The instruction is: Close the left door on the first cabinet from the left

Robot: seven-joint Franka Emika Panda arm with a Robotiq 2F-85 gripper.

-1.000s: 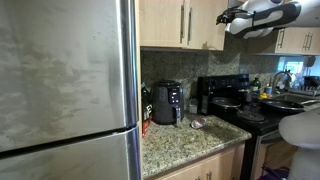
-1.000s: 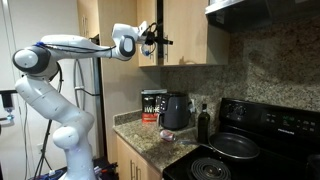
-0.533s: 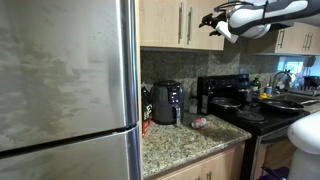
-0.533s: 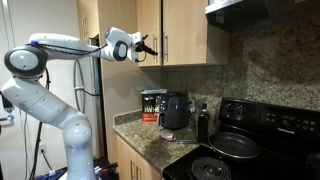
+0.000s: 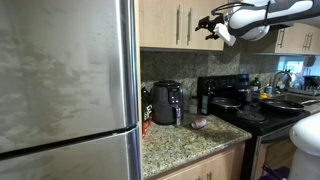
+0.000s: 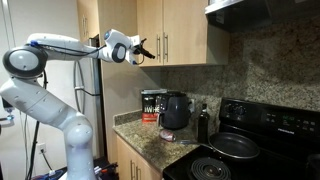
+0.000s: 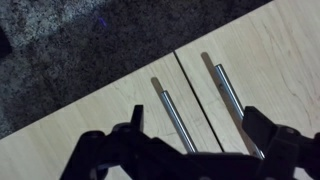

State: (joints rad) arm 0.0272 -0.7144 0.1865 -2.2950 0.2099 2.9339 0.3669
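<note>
The first cabinet (image 5: 165, 8) (image 6: 185, 12) hangs above the counter. Its left door (image 5: 160, 25) (image 6: 150, 30) lies flush with the twin right door (image 5: 205, 38) (image 6: 188, 35), and the two silver handles stand side by side at the seam. My gripper (image 5: 211, 26) (image 6: 144, 50) is open and empty, close in front of the door fronts at handle height. In the wrist view my gripper (image 7: 195, 128) frames both handles (image 7: 172, 118) and the closed seam (image 7: 200, 100) between its fingers.
A steel fridge (image 5: 65, 90) fills the side next to the cabinet. On the granite counter (image 5: 185, 135) stand a black air fryer (image 5: 166, 102) (image 6: 175, 110) and a dark bottle (image 6: 204, 123). A black stove (image 6: 235, 150) sits under the range hood (image 6: 265, 10).
The left door has swung from ajar to flush with its twin. My gripper drew back from the cabinet front and came down a little.
</note>
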